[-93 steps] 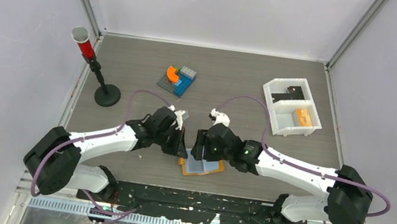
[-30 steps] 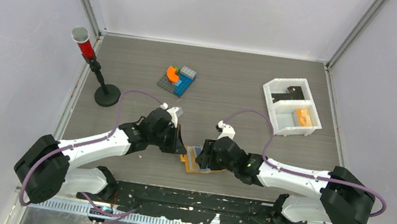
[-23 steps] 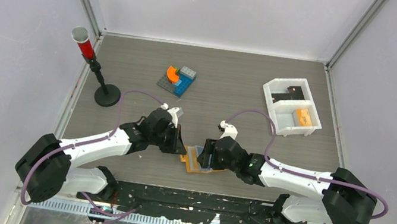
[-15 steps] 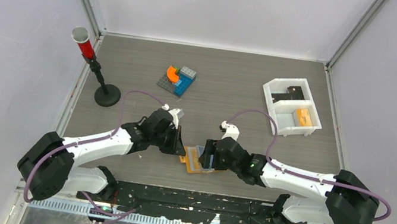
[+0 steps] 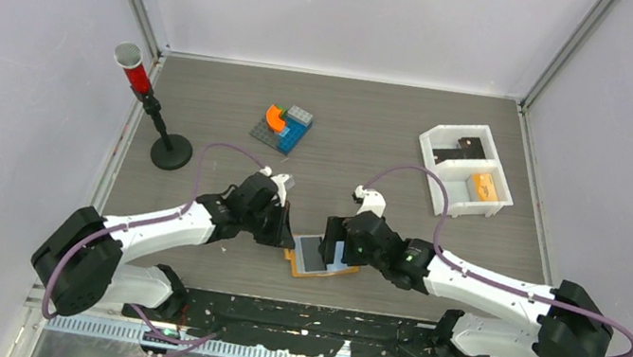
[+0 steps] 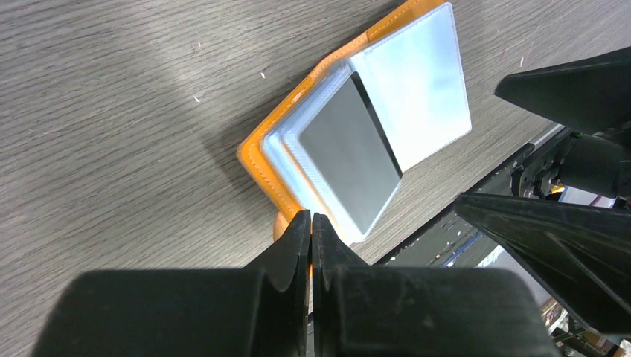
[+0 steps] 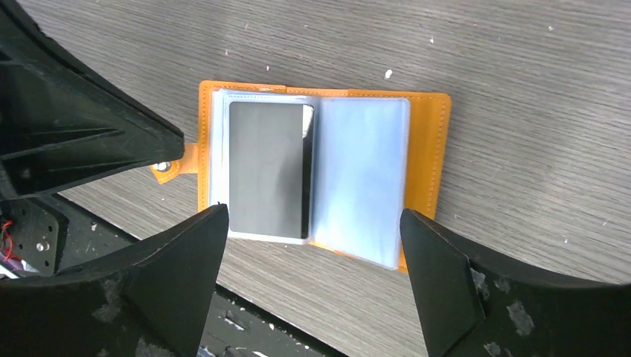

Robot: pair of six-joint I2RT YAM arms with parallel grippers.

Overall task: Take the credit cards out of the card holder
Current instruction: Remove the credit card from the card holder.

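The flat orange folding card holder (image 7: 435, 149) lies open right under the right gripper (image 7: 312, 214), jaws wide and empty, its thin dark grey card (image 7: 268, 167) nearer one jaw, long sides facing both jaws, while the left gripper (image 6: 311, 223), squeezed shut, touches the holder's small tab (image 7: 167, 169)

Bright, even light; soft shadows.

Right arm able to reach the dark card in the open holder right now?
Likely yes: the right gripper hangs open over the open card holder, with the card showing and nothing over it. The left gripper sits aside at the tab.
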